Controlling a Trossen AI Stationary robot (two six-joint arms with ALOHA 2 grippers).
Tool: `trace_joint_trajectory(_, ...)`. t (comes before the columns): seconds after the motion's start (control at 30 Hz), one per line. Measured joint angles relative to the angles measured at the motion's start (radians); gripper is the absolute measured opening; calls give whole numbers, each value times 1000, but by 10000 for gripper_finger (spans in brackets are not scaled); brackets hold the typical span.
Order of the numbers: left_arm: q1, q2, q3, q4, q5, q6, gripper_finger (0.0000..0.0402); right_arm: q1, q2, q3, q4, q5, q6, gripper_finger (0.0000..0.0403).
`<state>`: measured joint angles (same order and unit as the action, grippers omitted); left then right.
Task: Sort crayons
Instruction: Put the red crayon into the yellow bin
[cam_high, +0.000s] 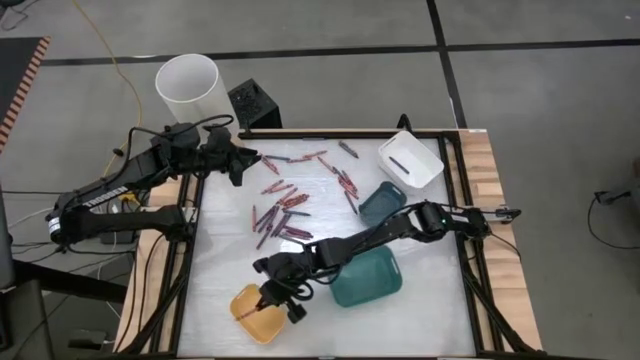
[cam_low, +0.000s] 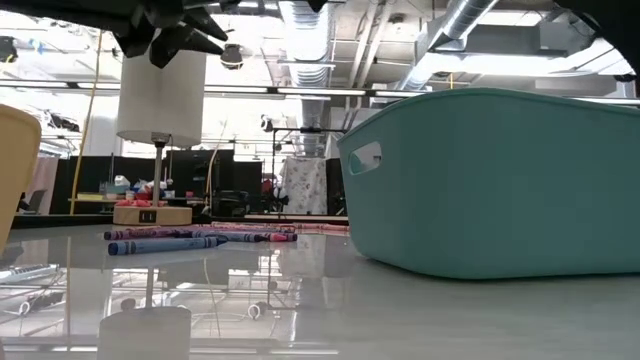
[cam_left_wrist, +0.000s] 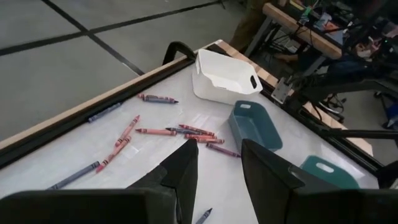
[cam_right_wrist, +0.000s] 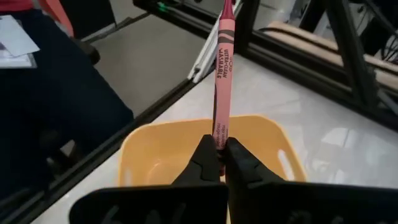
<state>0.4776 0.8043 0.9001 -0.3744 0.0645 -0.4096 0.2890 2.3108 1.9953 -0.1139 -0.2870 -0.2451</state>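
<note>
even overhead light, fairly bright. glossy table (cam_high: 420, 310) mirrors ceiling lights, glare patches in low view. soft shadows under arms in high view. low view: teal tray (cam_low: 500, 180) close and soft, ceiling blown out. right wrist view: fingers (cam_right_wrist: 208, 163) blurred, crayon (cam_right_wrist: 221, 81) label readable.

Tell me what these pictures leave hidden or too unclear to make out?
- Yellow tray: its floor is hidden in the right wrist view by the right gripper and its red crayon.
- Large teal tray: the low view shows only its outer wall; in the high view the right arm covers part of it.
- Loose crayons: too small to count.
- Left gripper: nothing shows between its fingers.
</note>
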Motion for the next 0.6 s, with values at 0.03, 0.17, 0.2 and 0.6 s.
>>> trace_joint_trajectory(0.03,0,0,0,0,0,-1,112,-2,0,0,3,1,0,3)
trace_joint_trajectory(0.17,0,0,0,-1,1,-2,112,-15,37,0,59,-25,14,3)
trace_joint_trajectory(0.2,0,0,0,-1,2,-3,112,-18,56,-1,61,-45,22,3)
trace_joint_trajectory(0.6,0,0,0,-2,4,-2,112,-38,87,6,66,-102,141,5)
